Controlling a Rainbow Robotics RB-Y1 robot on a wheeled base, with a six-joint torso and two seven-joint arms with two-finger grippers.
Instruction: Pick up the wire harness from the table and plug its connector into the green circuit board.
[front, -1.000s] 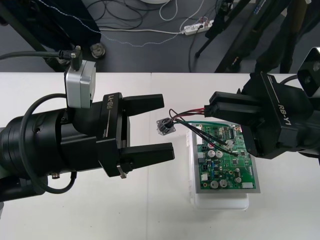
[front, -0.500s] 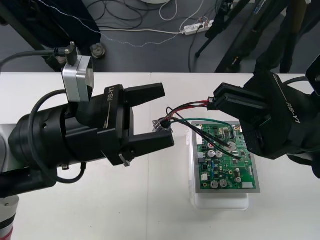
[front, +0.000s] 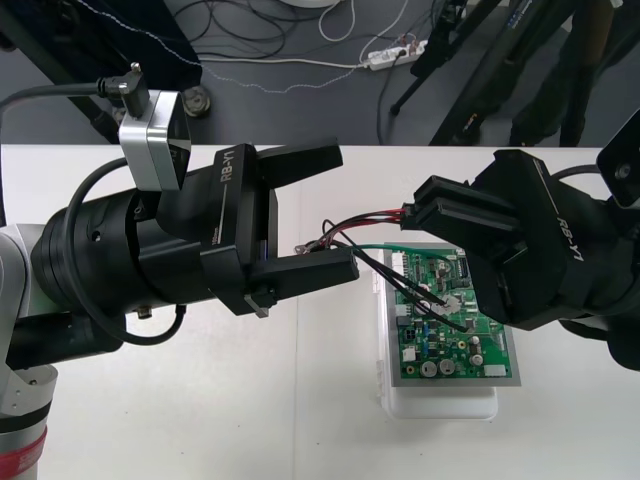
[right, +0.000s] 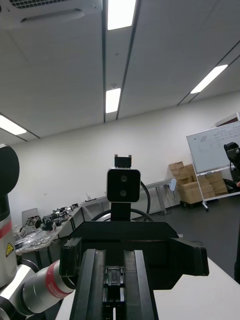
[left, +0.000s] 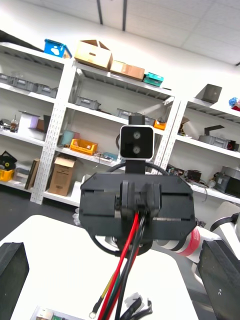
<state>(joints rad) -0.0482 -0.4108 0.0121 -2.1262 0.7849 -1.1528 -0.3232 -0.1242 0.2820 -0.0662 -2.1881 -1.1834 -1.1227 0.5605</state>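
Harness (front: 358, 226) stretches between left tool (front: 341, 212) and right tool (front: 413, 221), over the board (front: 441, 346).

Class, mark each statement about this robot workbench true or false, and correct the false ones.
1. The right claw grips the harness wires. True.
2. The left claw is shut. False: its fingers stand wide apart.
3. The green circuit board rests on a white base. True.
4. The board lies beneath the left claw. False: it lies on the right claw's side, partly beneath it.
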